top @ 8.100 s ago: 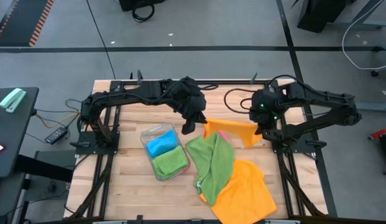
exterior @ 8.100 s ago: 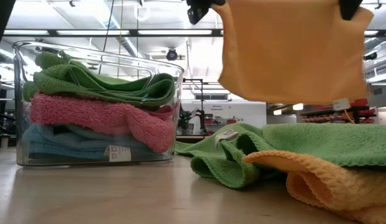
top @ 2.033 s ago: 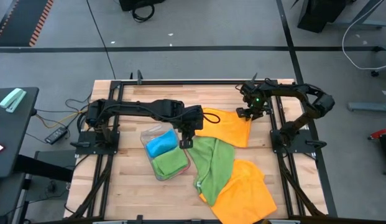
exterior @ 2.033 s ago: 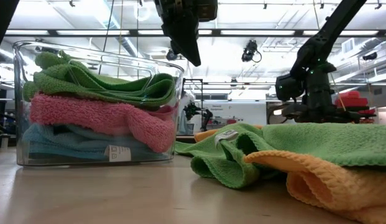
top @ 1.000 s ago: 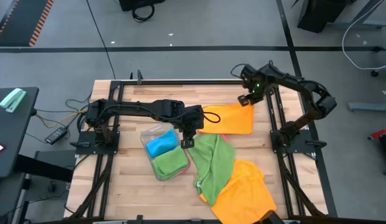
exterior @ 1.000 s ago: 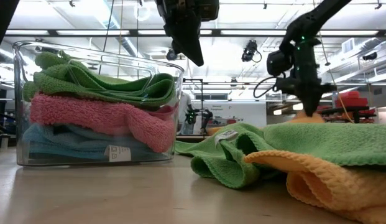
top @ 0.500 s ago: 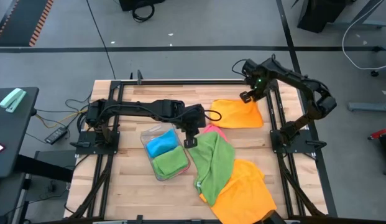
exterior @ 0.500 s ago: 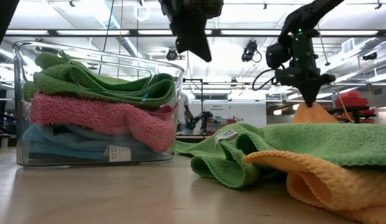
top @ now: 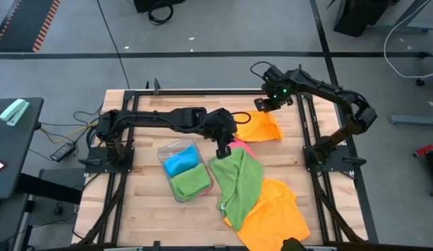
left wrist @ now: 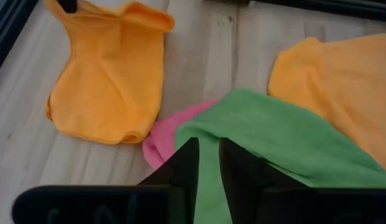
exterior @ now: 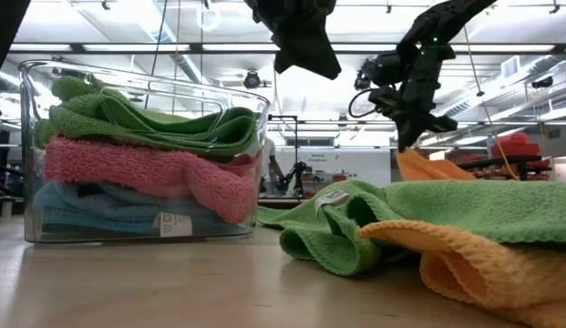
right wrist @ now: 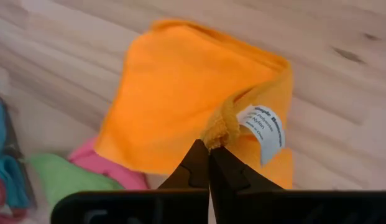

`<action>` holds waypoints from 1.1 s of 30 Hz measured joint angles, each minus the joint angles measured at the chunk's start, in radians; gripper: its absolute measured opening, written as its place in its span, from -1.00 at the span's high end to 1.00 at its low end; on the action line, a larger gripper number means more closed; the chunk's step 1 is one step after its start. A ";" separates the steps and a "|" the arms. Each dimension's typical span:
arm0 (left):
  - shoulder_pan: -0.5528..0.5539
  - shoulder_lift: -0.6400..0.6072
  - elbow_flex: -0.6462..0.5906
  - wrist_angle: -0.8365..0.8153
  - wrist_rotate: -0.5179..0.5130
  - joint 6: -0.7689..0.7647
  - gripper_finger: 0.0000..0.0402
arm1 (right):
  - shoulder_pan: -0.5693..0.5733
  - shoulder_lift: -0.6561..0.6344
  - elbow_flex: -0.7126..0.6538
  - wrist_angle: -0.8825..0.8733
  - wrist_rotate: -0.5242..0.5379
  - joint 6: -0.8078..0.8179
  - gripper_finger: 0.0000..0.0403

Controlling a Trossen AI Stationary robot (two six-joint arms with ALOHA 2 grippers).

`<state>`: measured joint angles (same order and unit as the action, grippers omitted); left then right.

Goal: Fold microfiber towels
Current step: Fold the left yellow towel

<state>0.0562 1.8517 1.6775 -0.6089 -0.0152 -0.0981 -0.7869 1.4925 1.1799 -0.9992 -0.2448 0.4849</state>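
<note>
The table (top: 139, 216) holds a tray (top: 176, 149) a little left of the middle. Folded towels (exterior: 137, 173) lie stacked inside the tray. Just right of the tray, one loose towel (top: 238, 185) lies spread out, with its far end on top of a smaller towel (top: 238, 146) that peeks out from under it. Its near end rests on another towel (top: 275, 213) at the front right of the table. Behind this pile, toward the back of the table, lies a fairly flat towel (top: 260, 127). The right gripper (top: 260, 104) is above that towel's back edge, pinching a corner of it. The left gripper (top: 221, 150) hangs between the tray and the pile, above the peeking towel.
</note>
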 joint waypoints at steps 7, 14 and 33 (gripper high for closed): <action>-0.004 -0.003 0.000 -0.013 0.000 -0.004 0.71 | 0.025 0.000 -0.089 0.161 -0.056 0.087 0.99; -0.013 -0.046 0.002 -0.100 0.001 -0.022 0.77 | 0.102 0.000 -0.158 0.339 -0.071 0.151 0.99; -0.035 -0.099 0.002 -0.161 0.002 -0.048 0.86 | 0.181 0.166 -0.181 0.637 0.016 0.266 0.99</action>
<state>0.0210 1.7523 1.6791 -0.7696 -0.0136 -0.1463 -0.6054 1.6584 0.9985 -0.3618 -0.2284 0.7510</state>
